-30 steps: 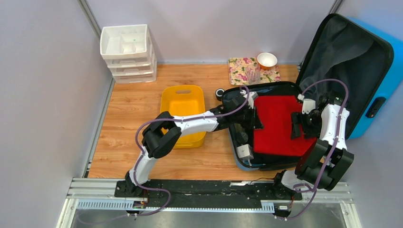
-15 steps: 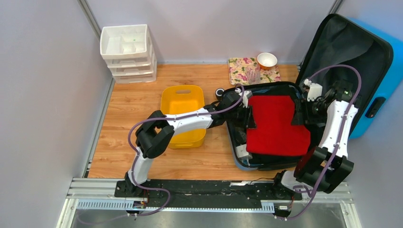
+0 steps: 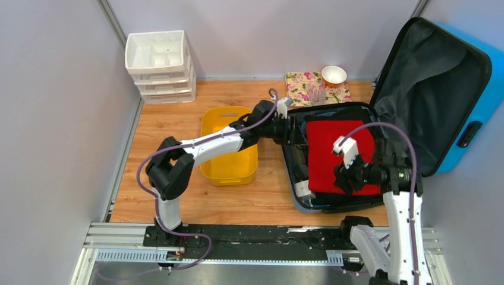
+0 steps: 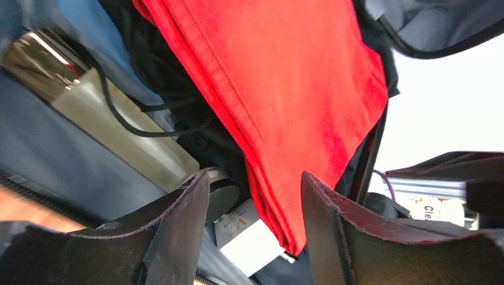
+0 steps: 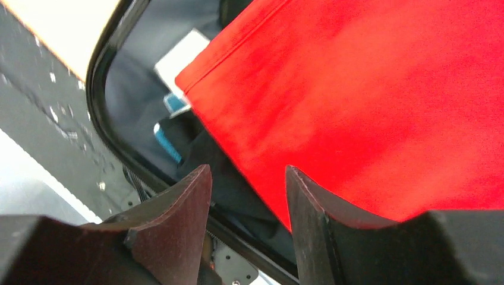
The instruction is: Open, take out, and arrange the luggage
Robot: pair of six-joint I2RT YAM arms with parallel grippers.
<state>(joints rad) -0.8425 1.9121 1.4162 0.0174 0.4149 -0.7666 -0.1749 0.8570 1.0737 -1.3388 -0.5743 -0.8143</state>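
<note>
Luggage [image 3: 434, 71] lies open on the counter with its lid up, and the red cloth [image 3: 333, 148] on top sits just right of the left fingers [image 4: 178, 225] and directly under the nearer right fingers [image 5: 178, 219], both pairs spread and empty.

Left gripper [image 4: 255, 178], right gripper [image 5: 248, 172] (both parted)

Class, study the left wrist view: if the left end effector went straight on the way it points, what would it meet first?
Most likely the folded edge of the red cloth lying in the open luggage; the left end effector points at it, jaws open, though depth is unclear.
</note>
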